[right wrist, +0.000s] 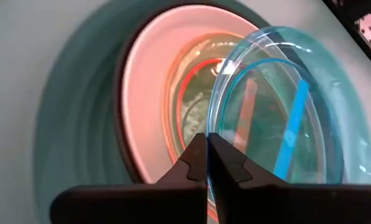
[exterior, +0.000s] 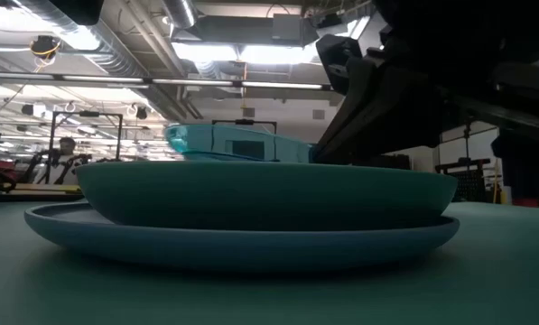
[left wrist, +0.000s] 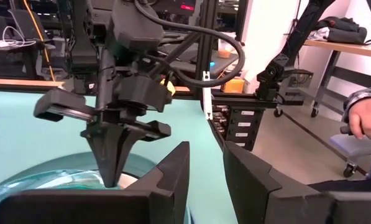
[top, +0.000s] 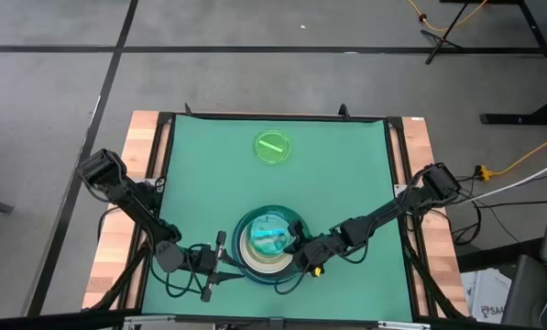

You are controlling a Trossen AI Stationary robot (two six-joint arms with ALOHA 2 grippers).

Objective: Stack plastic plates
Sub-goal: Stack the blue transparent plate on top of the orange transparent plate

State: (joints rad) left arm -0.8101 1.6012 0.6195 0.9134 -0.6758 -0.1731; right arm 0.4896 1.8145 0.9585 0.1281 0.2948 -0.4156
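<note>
Near the front edge of the green tabletop (top: 346, 183), the plate stack (top: 269, 240) nests a white plate (right wrist: 141, 93) inside a teal plate (exterior: 260, 194) on a light-blue plate (exterior: 242, 236). The right gripper (right wrist: 207, 158) has its fingers pinching the rim of a translucent blue plate (right wrist: 284, 106), tilted over the stack. The left gripper (left wrist: 205, 168) waits just beside the stack, fingers spread, and a green plate (top: 273, 147) lies well apart toward the far side.

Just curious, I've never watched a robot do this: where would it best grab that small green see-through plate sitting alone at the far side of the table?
Probably at its rim. The small translucent green plastic plate lies flat on the green mat, so only the thin raised edge gives the gripper something to pinch, coming from above. Its near edge faces both arms; nothing crowds it.
</note>
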